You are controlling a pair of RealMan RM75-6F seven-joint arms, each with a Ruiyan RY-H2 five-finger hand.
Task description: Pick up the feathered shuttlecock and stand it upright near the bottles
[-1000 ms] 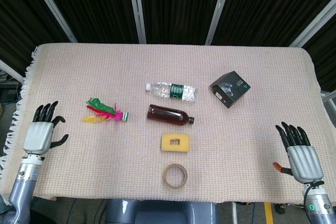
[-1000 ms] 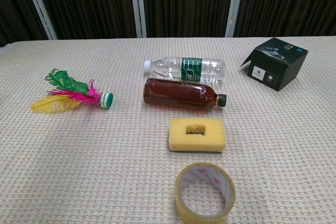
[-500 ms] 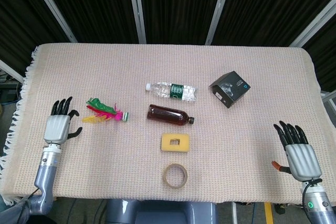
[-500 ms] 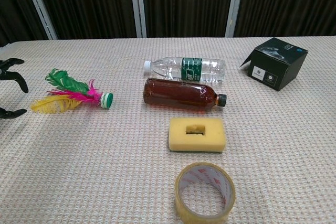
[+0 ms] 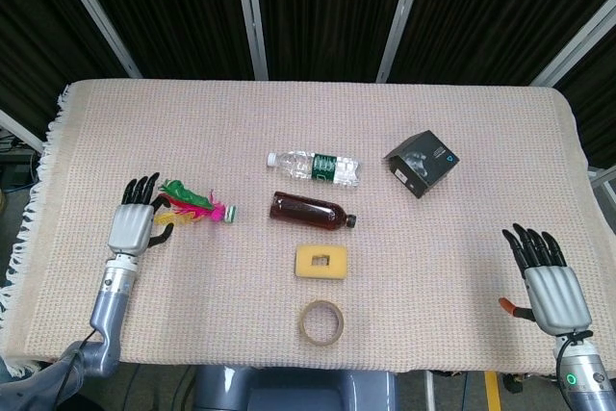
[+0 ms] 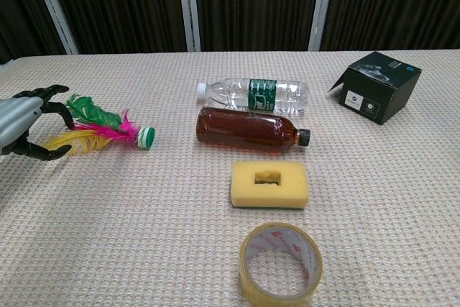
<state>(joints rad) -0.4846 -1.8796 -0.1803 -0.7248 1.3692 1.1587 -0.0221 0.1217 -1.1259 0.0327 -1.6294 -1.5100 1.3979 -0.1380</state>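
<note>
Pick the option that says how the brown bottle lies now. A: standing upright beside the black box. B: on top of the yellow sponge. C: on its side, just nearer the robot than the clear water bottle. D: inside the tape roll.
C: the brown bottle lies on its side on the cloth, just in front of the clear water bottle, which also lies flat, with the yellow sponge apart from it, nearer the robot.

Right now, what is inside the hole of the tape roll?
Through the tape roll only the woven table cloth shows; nothing lies inside. The cloth under the roll's wall is covered.
</note>
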